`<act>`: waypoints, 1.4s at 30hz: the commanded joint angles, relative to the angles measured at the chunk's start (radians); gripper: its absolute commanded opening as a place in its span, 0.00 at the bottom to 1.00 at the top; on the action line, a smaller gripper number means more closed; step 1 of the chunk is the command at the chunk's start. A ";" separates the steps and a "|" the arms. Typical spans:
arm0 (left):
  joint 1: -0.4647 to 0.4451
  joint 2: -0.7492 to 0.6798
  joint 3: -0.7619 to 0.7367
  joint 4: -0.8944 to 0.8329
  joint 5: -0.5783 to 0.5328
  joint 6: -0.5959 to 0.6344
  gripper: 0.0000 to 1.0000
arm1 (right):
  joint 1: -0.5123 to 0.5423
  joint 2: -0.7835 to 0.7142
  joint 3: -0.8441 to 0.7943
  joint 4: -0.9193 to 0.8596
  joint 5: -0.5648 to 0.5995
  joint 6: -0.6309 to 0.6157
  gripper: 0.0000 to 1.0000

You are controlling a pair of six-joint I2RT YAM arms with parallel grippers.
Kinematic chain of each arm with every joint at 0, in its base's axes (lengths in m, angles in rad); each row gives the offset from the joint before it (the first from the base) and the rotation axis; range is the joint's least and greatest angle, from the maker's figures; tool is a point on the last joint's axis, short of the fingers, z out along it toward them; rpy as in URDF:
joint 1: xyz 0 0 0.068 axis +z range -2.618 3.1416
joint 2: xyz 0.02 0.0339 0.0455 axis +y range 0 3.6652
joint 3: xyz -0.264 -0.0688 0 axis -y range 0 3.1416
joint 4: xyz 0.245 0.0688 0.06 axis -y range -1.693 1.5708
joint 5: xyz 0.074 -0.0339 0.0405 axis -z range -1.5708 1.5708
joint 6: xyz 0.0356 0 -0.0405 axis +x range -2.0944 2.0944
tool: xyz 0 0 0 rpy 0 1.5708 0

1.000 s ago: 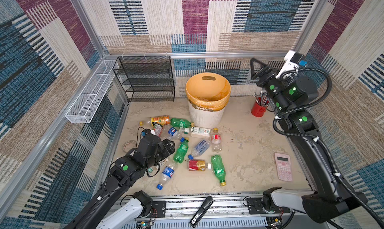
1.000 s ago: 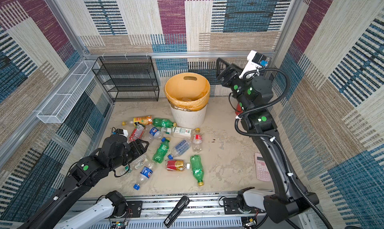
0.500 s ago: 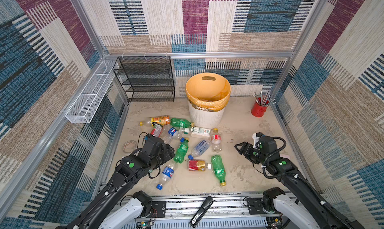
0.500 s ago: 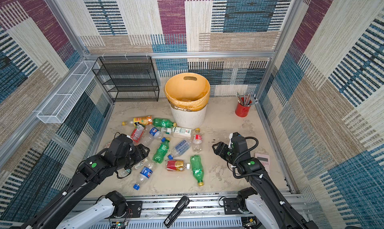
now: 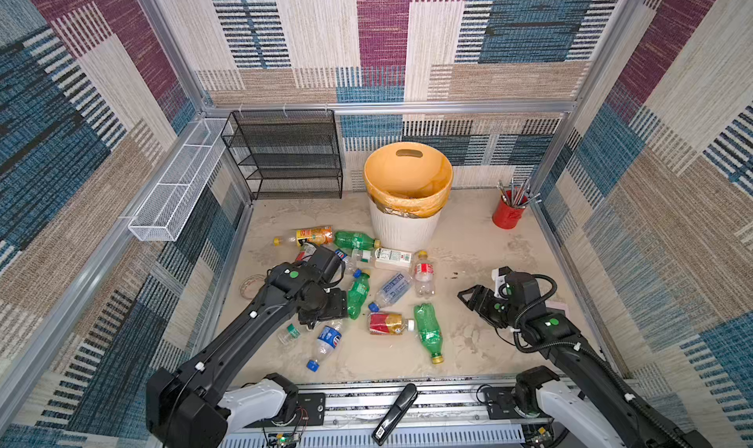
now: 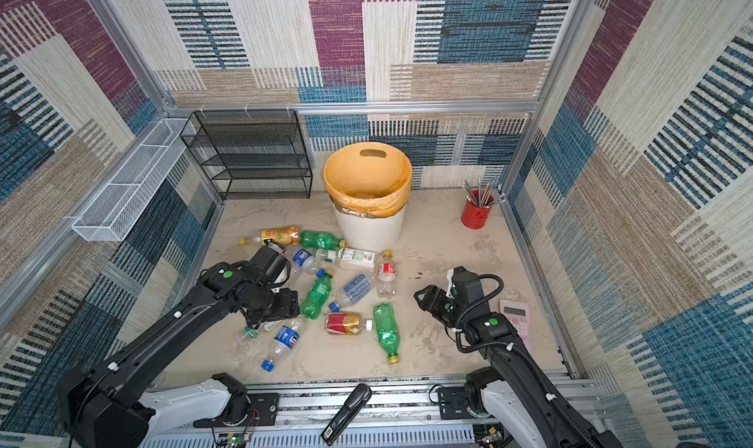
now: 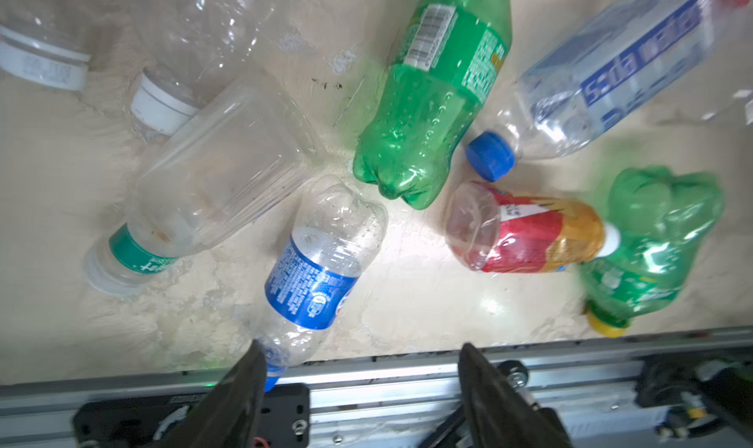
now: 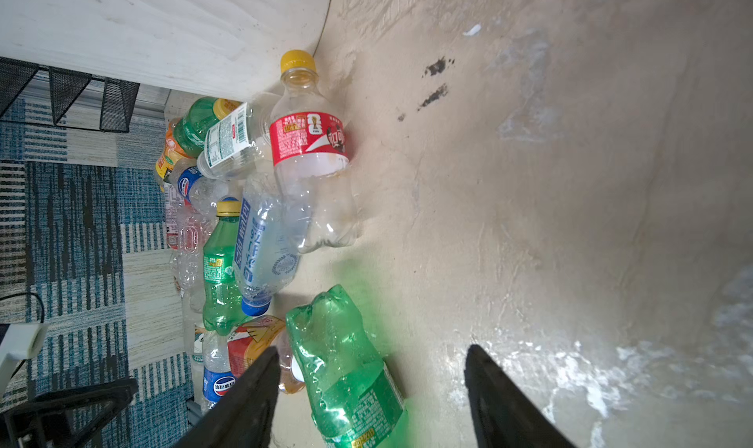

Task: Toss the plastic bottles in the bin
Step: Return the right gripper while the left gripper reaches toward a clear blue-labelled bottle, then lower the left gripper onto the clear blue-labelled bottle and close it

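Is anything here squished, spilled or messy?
Yes. The plastic bottles lie scattered on their sides in front of the bin instead of in it. One green bottle looks crumpled, and small dark spots stain the table beside the pile.

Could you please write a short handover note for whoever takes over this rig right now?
Left gripper: open, empty, above the pile, near the blue-labelled bottle.
Right gripper: open, empty, low beside the crushed green bottle.
Plastic bottles: a dozen or so lie on the table, in front of the bin.
Done: no bottle can be made out in the bin.
Left: every bottle on the table.
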 commanded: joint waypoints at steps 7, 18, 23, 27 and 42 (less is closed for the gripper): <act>0.001 0.125 0.023 -0.060 0.029 0.155 0.80 | 0.001 0.012 -0.015 0.059 0.001 0.012 0.74; -0.001 0.143 -0.067 -0.018 0.055 0.065 0.81 | 0.001 0.041 -0.010 0.092 -0.004 0.013 0.74; -0.001 0.130 -0.127 0.028 0.074 0.020 0.86 | 0.001 0.048 -0.013 0.100 -0.005 0.012 0.74; -0.001 0.142 -0.146 0.049 0.067 0.010 0.87 | 0.001 0.047 -0.015 0.099 -0.005 0.011 0.74; -0.001 0.259 -0.157 0.074 0.066 0.039 0.78 | 0.001 0.034 -0.030 0.094 -0.008 0.019 0.74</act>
